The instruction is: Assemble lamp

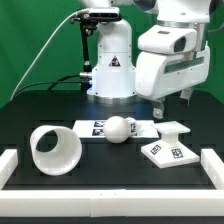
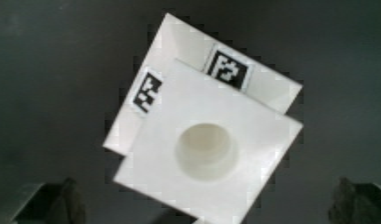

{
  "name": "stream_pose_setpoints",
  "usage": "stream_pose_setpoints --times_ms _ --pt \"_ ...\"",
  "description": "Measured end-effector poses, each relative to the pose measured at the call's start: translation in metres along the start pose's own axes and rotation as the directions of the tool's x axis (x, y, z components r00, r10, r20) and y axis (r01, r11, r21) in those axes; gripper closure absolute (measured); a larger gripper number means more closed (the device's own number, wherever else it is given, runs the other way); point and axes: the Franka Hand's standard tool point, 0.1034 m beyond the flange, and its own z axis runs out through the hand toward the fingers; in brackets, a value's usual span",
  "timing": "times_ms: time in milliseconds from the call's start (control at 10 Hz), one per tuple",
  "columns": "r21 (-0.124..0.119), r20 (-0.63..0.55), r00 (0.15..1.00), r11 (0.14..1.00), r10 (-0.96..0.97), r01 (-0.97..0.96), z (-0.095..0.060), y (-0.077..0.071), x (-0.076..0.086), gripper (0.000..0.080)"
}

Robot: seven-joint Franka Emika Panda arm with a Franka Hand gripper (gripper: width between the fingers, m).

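Note:
The flat square lamp base (image 1: 170,148), white with black tags and a raised centre, lies on the black table at the exterior view's right. The ball-headed bulb (image 1: 119,129) lies on its side at the middle. The hollow tapered shade (image 1: 54,148) lies on its side at the left. My gripper (image 1: 174,107) hangs open and empty above the base, not touching it. In the wrist view the base (image 2: 187,110) fills the middle with its round socket (image 2: 208,150) showing. The dark fingertips (image 2: 55,200) stand wide apart on either side, and the gripper (image 2: 205,205) holds nothing.
The marker board (image 1: 92,127) lies flat under and beside the bulb. The glossy white robot pedestal (image 1: 112,65) stands behind it. A white raised border (image 1: 110,206) runs along the front and both sides of the black table.

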Motion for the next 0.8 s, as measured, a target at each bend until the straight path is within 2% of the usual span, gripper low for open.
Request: stream_pose_setpoints --times_ms 100,200,300,700,800 --pt "-0.014 -0.039 0.987 0.987 0.157 -0.158 -0.006 -0.004 -0.003 0.01" --pt "-0.007 -0.055 0.963 0.964 0.265 -0.266 -0.006 -0.01 -0.006 0.01" --pt "0.017 -0.044 0.954 0.955 0.296 -0.295 -0.002 -0.009 -0.007 0.01" --pt "0.018 -0.043 0.955 0.956 0.295 -0.294 0.0 -0.009 -0.006 0.01" --pt "0.026 -0.037 0.947 0.948 0.319 -0.318 0.009 -0.007 -0.004 0.01"
